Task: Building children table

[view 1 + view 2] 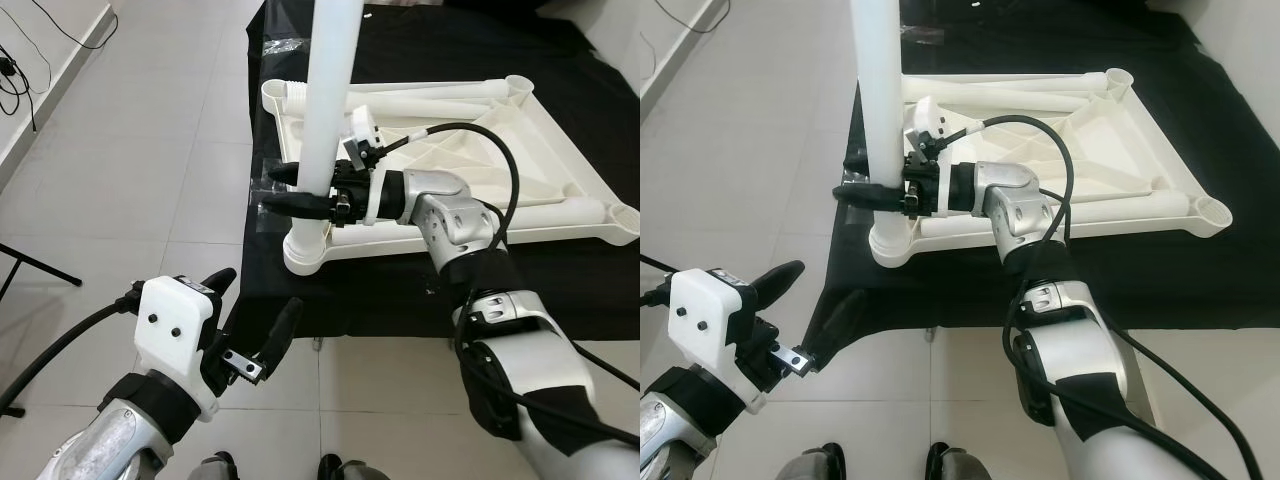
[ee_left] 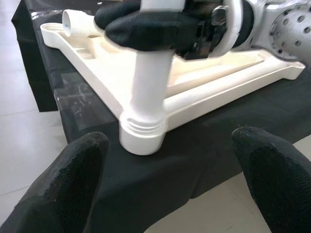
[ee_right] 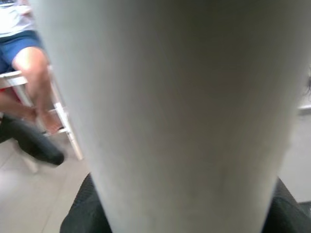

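Overhead, the tiled floor (image 1: 150, 150) takes up the robot's left side, with black cables (image 1: 30, 60) lying near the wall. A black cloth (image 1: 400, 290) covers the low surface ahead; its near edge hangs over the tiles just in front of the robot. On the cloth lies the white table top (image 1: 520, 150), upside down, ribbed underside up, with round corner sockets. Loose white legs (image 1: 430, 100) lie across its far part.

One white table leg (image 1: 325, 100) stands upright in the near-left corner socket (image 1: 305, 250), which sits close to the cloth's left edge. The right gripper (image 1: 295, 190) reaches across the table top and pinches this leg low down, one black finger on each side.

The left gripper (image 1: 255, 320) hangs over the tiles just short of the cloth's near edge, fingers spread wide and holding nothing, well apart from the leg.

Left wrist view: the spread fingers (image 2: 58, 184) frame the socket, and the threaded collar where leg meets socket is clear, a detail the head views leave small. Open cloth lies between the fingers and the socket.

Right wrist view: the leg (image 3: 180, 116), blurred, is very close; beside it a seated person's legs (image 3: 29, 68) show in blue shorts on a white chair (image 3: 63, 126).
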Tool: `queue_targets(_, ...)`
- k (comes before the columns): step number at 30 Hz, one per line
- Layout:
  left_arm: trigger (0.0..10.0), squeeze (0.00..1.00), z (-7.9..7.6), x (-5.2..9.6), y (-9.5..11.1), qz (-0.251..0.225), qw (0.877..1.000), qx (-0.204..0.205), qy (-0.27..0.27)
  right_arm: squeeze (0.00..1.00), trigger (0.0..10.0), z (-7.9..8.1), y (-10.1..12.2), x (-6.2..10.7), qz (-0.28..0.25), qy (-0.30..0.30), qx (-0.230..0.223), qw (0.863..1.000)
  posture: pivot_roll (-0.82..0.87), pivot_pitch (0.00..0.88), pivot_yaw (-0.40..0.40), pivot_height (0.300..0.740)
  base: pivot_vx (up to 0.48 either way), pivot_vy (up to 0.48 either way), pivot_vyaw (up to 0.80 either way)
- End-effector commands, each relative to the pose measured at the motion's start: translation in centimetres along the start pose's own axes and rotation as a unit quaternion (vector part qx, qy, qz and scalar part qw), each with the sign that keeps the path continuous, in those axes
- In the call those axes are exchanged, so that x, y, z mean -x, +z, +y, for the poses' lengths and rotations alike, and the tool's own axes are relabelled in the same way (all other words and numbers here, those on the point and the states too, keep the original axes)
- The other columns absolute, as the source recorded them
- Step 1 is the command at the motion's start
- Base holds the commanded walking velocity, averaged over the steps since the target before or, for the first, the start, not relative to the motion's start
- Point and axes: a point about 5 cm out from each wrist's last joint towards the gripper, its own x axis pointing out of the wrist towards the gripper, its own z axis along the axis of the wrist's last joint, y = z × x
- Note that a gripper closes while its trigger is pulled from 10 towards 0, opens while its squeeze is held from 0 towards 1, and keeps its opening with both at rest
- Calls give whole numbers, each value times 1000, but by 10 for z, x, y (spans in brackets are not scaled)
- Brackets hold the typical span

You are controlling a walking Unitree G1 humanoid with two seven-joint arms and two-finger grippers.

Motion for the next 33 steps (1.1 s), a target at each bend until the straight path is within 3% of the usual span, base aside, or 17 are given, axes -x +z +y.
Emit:
queue_targets(1, 10000, 0, -2, 2, -2, 9, 1000, 0, -7, 0, 0, 0, -4, 8, 0, 7, -15, 1000, 271, 274, -118, 740, 0, 0, 0)
queue_targets(5, 10000, 0, -2, 2, -3, 10, 1000, 0, -7, 0, 0, 1, -9, 27, 15, -11, -7, 1000, 251, 254, -120, 740, 0, 0, 0)
queue_targets(9, 10000, 0, -3, 3, -3, 11, 1000, 1, -9, 0, 0, 22, -46, 38, 37, -95, -47, 994, 231, 240, -124, 740, 0, 0, 0)
queue_targets(10, 10000, 0, -3, 4, -4, 12, 1000, 2, -10, 0, 0, 23, -76, 29, 93, -247, -70, 962, 243, 237, -120, 740, 0, 0, 0)
queue_targets(11, 10000, 0, -3, 4, -4, 14, 1000, 1, -10, 0, 0, 28, -103, 31, 142, -442, -102, 880, 242, 228, -116, 740, 0, 0, 0)
queue_targets(12, 10000, 0, -3, 4, -4, 14, 1000, 1, -10, 0, 0, 28, -103, 31, 142, -442, -102, 880, 242, 228, -116, 740, 0, 0, 0)
queue_targets(13, 10000, 0, -3, 4, -5, 15, 1000, 1, -10, 0, 0, 49, -121, 29, 170, -500, -128, 839, 241, 225, -115, 740, 0, 0, 0)
queue_targets(15, 10000, 0, -3, 3, -4, 12, 1000, 1, -9, 0, 0, 66, -126, 25, 183, -520, -128, 824, 250, 221, -105, 740, 0, 0, 0)
queue_targets(17, 10000, 0, -3, 3, -4, 12, 1000, 1, -10, 0, 0, 72, -124, 14, 176, -491, -130, 843, 219, 209, -95, 740, 0, 0, 0)
queue_targets(19, 10000, 0, -3, 3, -4, 12, 1000, 1, -10, 0, 0, 72, -124, 14, 176, -491, -130, 843, 219, 209, -95, 740, 0, 0, 0)
queue_targets(21, 10000, 0, -3, 2, -3, 9, 1000, 1, -12, 0, 0, 59, -112, -4, 151, -459, -112, 869, 232, 204, -112, 740, 0, 0, 0)
queue_targets(25, 10000, 0, -2, 2, -2, 7, 1000, -2, -10, 0, 0, 51, -105, -13, 139, -445, -106, 879, 240, 206, -115, 740, 0, 0, 0)
queue_targets(26, 10000, 0, -1, 1, -1, 6, 1000, -4, -9, 0, 4863, 46, -97, -21, 119, -427, -102, 890, 241, 207, -115, 740, 0, 0, 0)
queue_targets(27, 10000, 0, -1, 1, -1, 6, 1000, -4, -9, 0, 4863, 46, -97, -21, 119, -427, -102, 890, 241, 207, -115, 740, 0, 0, 0)
queue_targets(28, 10000, 0, -1, 1, -1, 5, 1000, -6, -8, 0, 10000, 43, -90, -27, 106, -410, -92, 901, 239, 209, -111, 740, 0, 0, 0)
queue_targets(29, 10000, 0, -1, 1, -1, 5, 1000, -5, -9, 1000, 10000, 44, -82, -32, 81, -379, -93, 917, 237, 211, -111, 740, 0, 0, 0)
queue_targets(33, 10000, 0, -3, 2, -1, 6, 1000, -3, -12, 1000, 10000, 43, -62, -40, 30, -321, -82, 943, 237, 219, -113, 740, 0, 0, 0)
